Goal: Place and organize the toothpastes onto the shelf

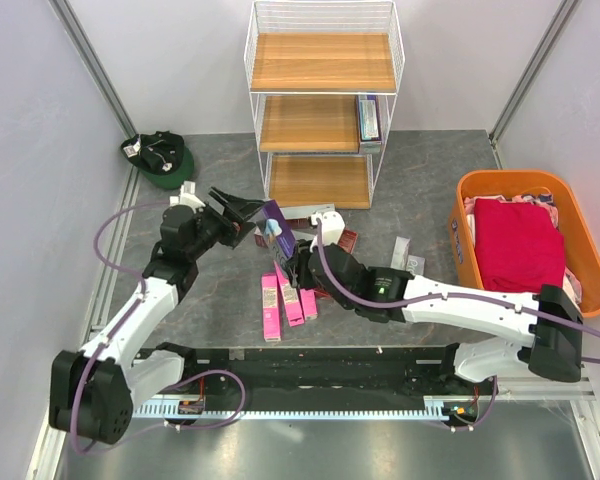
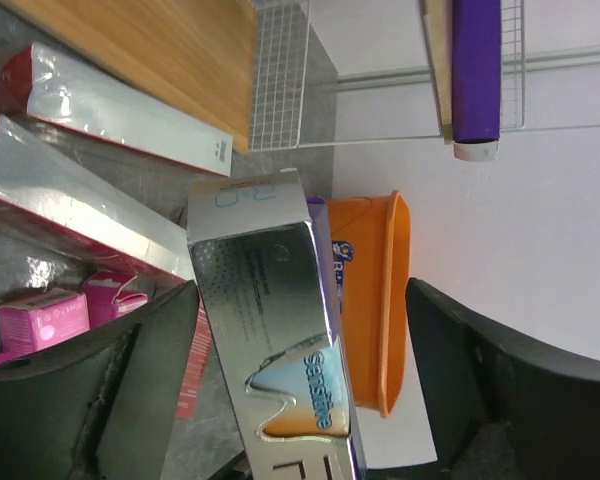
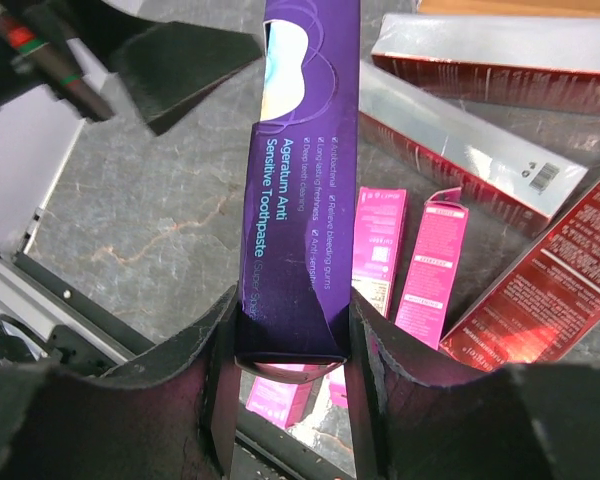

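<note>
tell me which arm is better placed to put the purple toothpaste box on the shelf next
Probably the right: the right pincer is shut on the long purple cardboard toothpaste box. The left pincer is open, its fingers either side of that box without gripping, so it must close first.

Lab cell: white panels (image 1: 25, 120), metal struts (image 1: 92, 70).

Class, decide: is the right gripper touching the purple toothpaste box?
Touching. The right wrist view shows the right gripper shut on the purple toothpaste box, with both fingers pressed against its sides.
</note>
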{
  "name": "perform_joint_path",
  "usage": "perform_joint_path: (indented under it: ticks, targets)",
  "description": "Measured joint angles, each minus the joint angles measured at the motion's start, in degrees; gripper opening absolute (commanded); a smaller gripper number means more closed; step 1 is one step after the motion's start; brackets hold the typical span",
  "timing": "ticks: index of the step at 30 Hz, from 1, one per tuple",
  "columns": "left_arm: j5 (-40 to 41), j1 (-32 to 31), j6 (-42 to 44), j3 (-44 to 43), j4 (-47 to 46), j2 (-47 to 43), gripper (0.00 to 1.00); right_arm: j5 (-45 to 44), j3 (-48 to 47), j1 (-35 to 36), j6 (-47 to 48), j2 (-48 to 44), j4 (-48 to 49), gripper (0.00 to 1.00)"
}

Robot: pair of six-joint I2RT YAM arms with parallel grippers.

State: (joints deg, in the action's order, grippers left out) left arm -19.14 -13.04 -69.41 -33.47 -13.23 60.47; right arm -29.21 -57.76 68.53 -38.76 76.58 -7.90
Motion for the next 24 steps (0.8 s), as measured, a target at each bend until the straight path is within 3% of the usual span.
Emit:
perform_joint_path:
  ticks: [14,24]
  targets:
    - [12.48,0.00,23.06,-9.18,26.25,-6.47,0.97,12.87,1.60,-10.56,-1.38,-10.05,1.14,0.14]
    - [18.80,0.00,31.10,-11.63,33.70,-7.76,0.98,20.59,4.63,-17.18,-1.99,-15.32,1.16,0.13]
